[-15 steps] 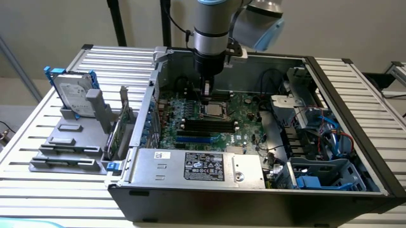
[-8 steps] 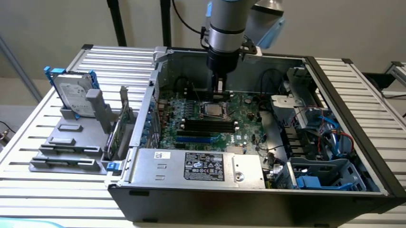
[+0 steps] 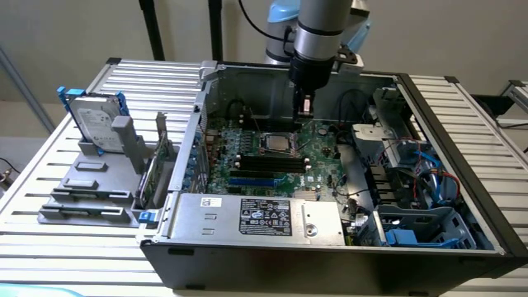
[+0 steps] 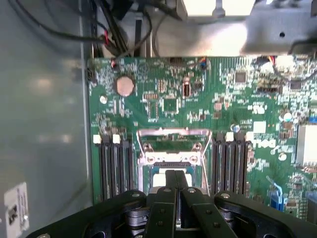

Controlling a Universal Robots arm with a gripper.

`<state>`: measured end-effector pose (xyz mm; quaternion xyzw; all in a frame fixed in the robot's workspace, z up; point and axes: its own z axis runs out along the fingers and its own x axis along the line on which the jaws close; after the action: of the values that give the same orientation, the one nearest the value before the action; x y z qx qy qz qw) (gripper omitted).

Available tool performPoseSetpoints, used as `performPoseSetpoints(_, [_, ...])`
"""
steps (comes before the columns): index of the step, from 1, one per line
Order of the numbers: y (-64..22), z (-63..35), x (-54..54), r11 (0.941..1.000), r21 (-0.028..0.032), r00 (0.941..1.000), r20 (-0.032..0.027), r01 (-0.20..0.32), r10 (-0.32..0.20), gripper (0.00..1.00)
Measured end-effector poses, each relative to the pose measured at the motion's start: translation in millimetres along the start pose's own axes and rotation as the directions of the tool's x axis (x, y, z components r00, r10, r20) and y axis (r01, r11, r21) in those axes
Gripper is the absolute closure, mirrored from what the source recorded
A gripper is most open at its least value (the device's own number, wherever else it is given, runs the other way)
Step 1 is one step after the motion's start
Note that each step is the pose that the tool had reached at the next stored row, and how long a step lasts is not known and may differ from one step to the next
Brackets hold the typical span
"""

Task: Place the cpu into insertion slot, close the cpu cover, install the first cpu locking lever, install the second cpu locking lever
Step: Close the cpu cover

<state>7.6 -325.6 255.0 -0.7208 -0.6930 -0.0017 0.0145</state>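
Observation:
My gripper [image 3: 305,113] hangs over the motherboard [image 3: 318,154] inside the open computer case, just behind the insertion slot [image 3: 276,143]. In the wrist view its black fingers [image 4: 168,184] are pressed together, shut, with nothing visible between them. Directly past the fingertips lies the pale cpu [image 4: 161,177], seated in the insertion slot [image 4: 144,171]. The silvery cpu cover [image 4: 171,144] appears lifted beyond it, with green board showing through its cut-out. I cannot make out the locking levers.
Long black memory slots [image 4: 115,166] flank the socket on both sides. A power supply [image 3: 259,216] fills the case's near end, and cables and a blue drive cage [image 3: 421,230] sit at the exterior view's right. A hard drive [image 3: 95,120] stands in a grey holder outside the case.

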Motion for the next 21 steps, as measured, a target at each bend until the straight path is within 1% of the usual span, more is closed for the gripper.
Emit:
performPoseSetpoints(7, [31.6, -11.9, 1.5, 0.9999, 0.0102, 1.0000, 0.0000, 0.000, 0.000, 0.89])
performPoseSetpoints(10, [45.2, -13.7, 2.1, 0.9999, 0.0135, 1.0000, 0.0001, 0.000, 0.000, 0.89])
performPoseSetpoints(13, [55.4, -12.6, 2.5, 0.9999, 0.0148, 1.0000, -0.0010, 0.000, 0.000, 0.89])
performPoseSetpoints(16, [59.8, -8.3, 2.5, 0.9999, 0.0150, 1.0000, -0.0016, 0.001, -0.001, 0.89])
performPoseSetpoints(21, [60.3, 0.7, -0.3, 0.9998, 0.0155, 1.0000, -0.0013, 0.009, -0.009, 0.89])
